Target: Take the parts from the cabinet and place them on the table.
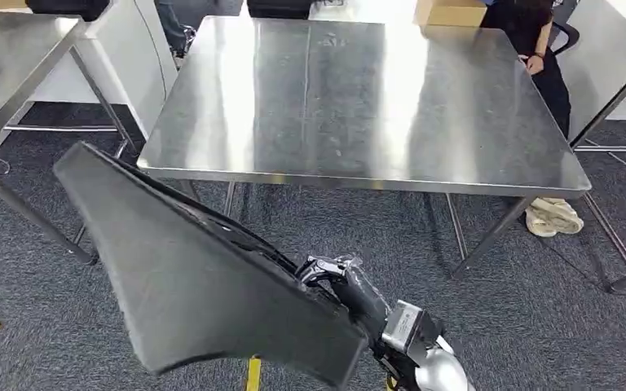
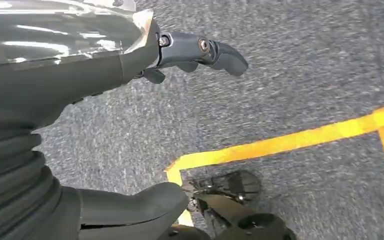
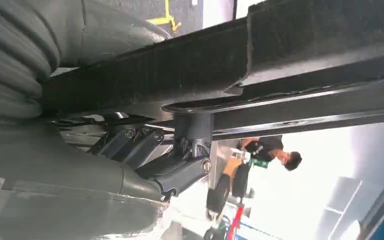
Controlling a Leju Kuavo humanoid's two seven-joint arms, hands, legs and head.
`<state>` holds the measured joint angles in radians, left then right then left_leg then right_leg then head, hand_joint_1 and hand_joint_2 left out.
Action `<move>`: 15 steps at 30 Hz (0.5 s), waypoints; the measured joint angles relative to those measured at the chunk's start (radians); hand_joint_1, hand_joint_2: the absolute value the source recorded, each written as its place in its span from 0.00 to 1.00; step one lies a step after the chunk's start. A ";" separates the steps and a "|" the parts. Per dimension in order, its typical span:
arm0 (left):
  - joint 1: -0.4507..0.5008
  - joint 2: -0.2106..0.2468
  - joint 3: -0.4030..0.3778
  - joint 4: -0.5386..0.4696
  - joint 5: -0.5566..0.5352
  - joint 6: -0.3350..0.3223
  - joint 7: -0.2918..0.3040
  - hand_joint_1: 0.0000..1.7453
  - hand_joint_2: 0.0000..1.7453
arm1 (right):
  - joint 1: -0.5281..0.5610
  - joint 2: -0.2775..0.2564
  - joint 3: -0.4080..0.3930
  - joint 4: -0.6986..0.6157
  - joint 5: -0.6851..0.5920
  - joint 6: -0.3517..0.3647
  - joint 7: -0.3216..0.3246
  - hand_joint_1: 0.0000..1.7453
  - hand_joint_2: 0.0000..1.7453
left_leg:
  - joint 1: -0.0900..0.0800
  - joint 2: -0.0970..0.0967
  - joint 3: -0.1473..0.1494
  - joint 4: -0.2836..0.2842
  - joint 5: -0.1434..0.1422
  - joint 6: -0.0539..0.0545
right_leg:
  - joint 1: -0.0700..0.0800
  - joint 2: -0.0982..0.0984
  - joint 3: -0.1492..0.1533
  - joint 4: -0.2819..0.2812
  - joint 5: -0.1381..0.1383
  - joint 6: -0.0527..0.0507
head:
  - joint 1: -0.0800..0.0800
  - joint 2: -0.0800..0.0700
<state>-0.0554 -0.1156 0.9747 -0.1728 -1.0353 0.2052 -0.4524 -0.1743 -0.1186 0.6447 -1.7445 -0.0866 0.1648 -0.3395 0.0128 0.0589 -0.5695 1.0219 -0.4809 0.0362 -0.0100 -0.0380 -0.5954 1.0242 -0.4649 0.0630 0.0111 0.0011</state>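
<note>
The steel table [image 1: 359, 98] is the biggest thing here, a broad square of brushed metal with a dull sheen and faint scuffs, standing on thin angled metal legs over dark grey speckled carpet [image 1: 538, 309]. Its top carries only a cardboard box [image 1: 450, 11] at the far edge, near the far right corner. Just beyond that corner a person in black [image 1: 538, 49] is by a chair.

Next in size is the part [image 1: 187, 277], a large, flat, matt black panel with a finely grained surface, curved edges and a pointed upper end. It is held up in the air short of the table's near edge, tilted on a slant, and touches neither the table nor the floor. In the right wrist view the part [image 3: 260, 55] shows a fuzzy black face with a glossy black rim running beneath it.

The right robot hand [image 1: 350, 285] grips the panel at its lower right edge, dark fingers clamped around the rim, with the silver forearm behind it. In the right wrist view its fingers [image 3: 180, 170] press up against the panel's underside.

The left robot hand [image 2: 190, 52] hangs over the carpet, its fingers spread and holding nothing, above a line of yellow floor tape [image 2: 290, 140]
</note>
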 joint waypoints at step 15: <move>-0.001 0.022 0.000 0.000 -0.003 -0.019 0.010 0.00 1.00 | 0.000 0.002 0.000 0.000 0.012 -0.017 0.001 0.98 1.00 | -0.013 0.007 0.007 -0.006 -0.011 0.003 | -0.003 0.006 0.011 -0.012 0.015 -0.019 | -0.003 0.000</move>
<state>-0.0567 -0.0935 0.9743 -0.1724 -1.0384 0.1862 -0.4421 -0.1744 -0.1167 0.6447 -1.7445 -0.0744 0.1480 -0.3384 -0.0005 0.0658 -0.5626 1.0160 -0.4919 0.0390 -0.0130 -0.0316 -0.5845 1.0117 -0.4497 0.0435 0.0084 0.0011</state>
